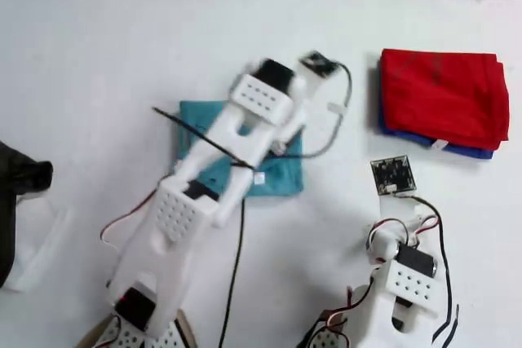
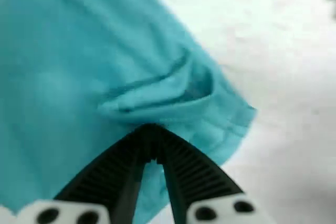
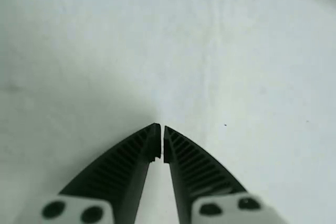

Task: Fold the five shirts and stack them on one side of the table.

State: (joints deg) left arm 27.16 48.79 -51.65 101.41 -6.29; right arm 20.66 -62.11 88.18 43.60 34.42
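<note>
A teal shirt (image 1: pixel 281 175) lies folded near the middle of the table, largely covered by my left arm (image 1: pixel 259 97). In the left wrist view my left gripper (image 2: pixel 153 129) is shut, its tips pressed into the teal shirt (image 2: pixel 79 66) just behind a raised ridge of cloth, near a hemmed corner (image 2: pixel 236 121). A folded red shirt (image 1: pixel 444 95) rests on a folded blue shirt (image 1: pixel 457 149) at the back right. My right arm (image 1: pixel 412 279) sits folded at the front right. My right gripper (image 3: pixel 161 129) is shut over bare white table, holding nothing.
The white table (image 1: pixel 106 79) stretches bare to the left and back. A dark object (image 1: pixel 20 181) and a pale translucent piece (image 1: pixel 37 242) sit at the left edge. Cables (image 1: pixel 236 258) trail from both arms along the front.
</note>
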